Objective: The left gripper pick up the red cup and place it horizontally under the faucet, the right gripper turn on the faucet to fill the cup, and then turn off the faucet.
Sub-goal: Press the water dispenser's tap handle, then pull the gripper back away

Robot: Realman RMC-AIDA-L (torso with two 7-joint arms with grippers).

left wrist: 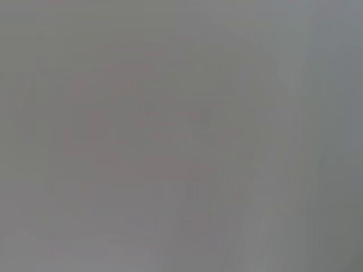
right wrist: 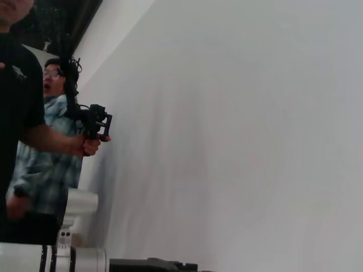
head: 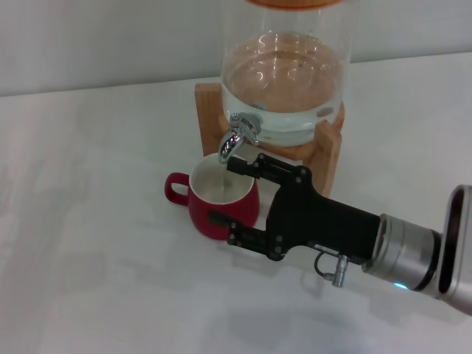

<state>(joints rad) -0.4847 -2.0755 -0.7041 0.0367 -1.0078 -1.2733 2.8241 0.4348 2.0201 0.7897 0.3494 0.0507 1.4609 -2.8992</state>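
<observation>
The red cup (head: 221, 210) stands upright on the white table, its handle pointing to the robot's left. Its mouth sits right below the spout of the chrome faucet (head: 237, 135). The faucet is fitted to a clear glass jar (head: 284, 81) holding water. My right gripper (head: 226, 190) reaches in from the right and is open. Its upper finger (head: 240, 164) is just below the faucet's lever, over the cup's rim. Its lower finger (head: 218, 219) hovers in front of the cup. Whether water is running I cannot tell. The left gripper is out of view; the left wrist view is only blank grey.
The jar rests on a wooden stand (head: 328, 147) at the back of the white table (head: 88, 243). A metal ring (head: 328, 267) hangs under my right wrist. In the right wrist view, two people (right wrist: 39, 147) stand by a white wall.
</observation>
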